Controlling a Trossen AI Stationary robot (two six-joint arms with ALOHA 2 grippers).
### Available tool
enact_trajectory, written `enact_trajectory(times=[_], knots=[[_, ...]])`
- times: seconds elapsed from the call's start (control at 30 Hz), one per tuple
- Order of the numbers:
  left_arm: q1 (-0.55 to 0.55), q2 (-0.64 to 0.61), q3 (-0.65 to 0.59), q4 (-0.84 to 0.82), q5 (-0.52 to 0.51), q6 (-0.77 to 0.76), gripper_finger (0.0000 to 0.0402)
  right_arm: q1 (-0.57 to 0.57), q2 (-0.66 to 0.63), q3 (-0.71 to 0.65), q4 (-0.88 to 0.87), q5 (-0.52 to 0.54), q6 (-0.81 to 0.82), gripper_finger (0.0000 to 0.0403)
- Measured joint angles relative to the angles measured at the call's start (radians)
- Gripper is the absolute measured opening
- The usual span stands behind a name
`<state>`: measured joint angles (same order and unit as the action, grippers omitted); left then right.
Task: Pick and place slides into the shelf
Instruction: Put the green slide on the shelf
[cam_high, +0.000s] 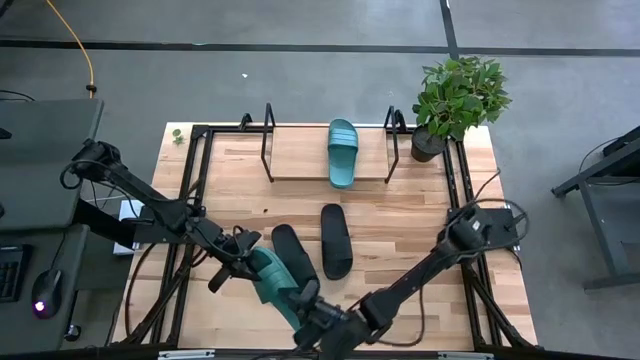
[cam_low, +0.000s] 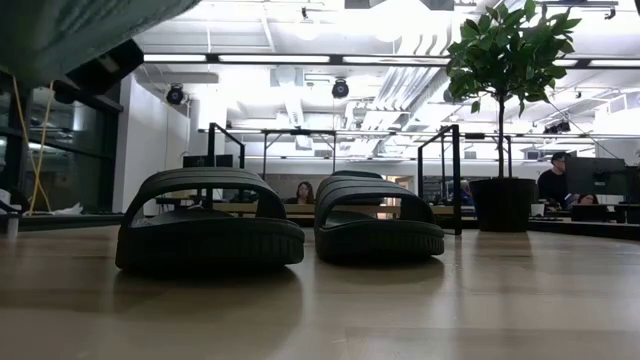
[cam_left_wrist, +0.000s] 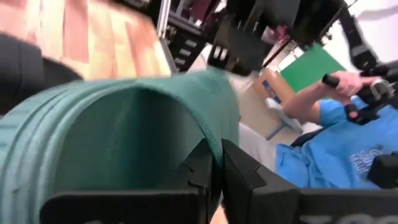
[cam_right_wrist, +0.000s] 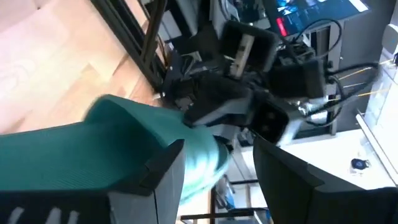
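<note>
Near the table's front edge, the left gripper (cam_left_wrist: 214, 171) pinches the ribbed strap of a teal-green rubber slide (cam_high: 272, 278); the right gripper (cam_right_wrist: 214, 180) stands open at its other end (handover likely). Releasing early would drop it short of the wooden shelf (cam_high: 300, 155).

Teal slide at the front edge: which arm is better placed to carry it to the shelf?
Probably right: the left gripper is clamped on the teal slide's strap, while the right gripper sits open at its end to take it over.
</note>
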<state>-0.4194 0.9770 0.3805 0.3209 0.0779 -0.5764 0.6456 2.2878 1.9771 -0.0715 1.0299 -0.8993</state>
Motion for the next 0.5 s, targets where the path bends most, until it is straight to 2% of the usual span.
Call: enact_trajectory(times=[0.27,0.5], knots=[[0.000,-0.049,-0.001,-0.044,0.000,0.014,0.0012,0.003,0.165,0.272,-0.176,0.038,-0.021,0.0181],[0.000,-0.076,0.000,-0.061,-0.001,0.013,0.0012,0.003,0.176,0.298,-0.228,0.064,-0.012,0.0181]])
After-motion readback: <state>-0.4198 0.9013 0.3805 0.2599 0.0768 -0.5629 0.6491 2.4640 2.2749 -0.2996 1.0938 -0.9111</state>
